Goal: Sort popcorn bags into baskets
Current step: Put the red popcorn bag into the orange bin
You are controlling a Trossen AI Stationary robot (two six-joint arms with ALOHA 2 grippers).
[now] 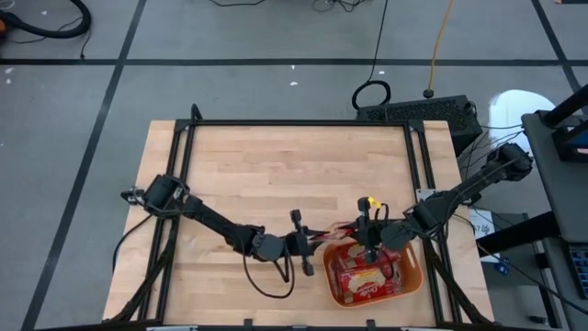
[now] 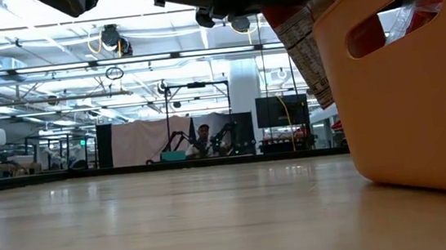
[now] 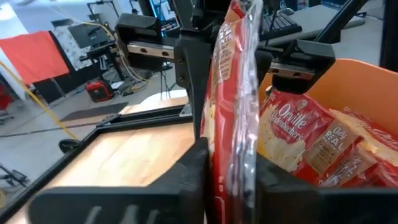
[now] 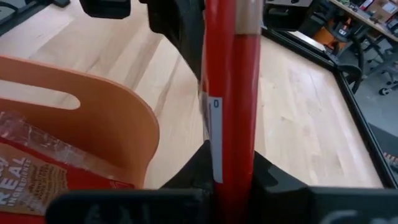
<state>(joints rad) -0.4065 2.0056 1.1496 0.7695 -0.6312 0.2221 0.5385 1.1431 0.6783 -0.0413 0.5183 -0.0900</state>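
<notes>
Handoff step, looks like: bag (image 3: 233, 93) clamped in both left claw (image 1: 308, 243) and right claw (image 1: 366, 225), just beside basket (image 1: 412, 271). You'd release left next, then right drops it in.

We see even, bright overhead light on the wooden table (image 1: 276, 175), with only faint shadows under the arms. In the low view the ceiling lamps (image 2: 49, 27) blow out to white and the near orange basket (image 2: 400, 91) looms soft. Glare streaks the popcorn bag (image 3: 233, 93) wrapper, and the wrist views blur close up.
</notes>
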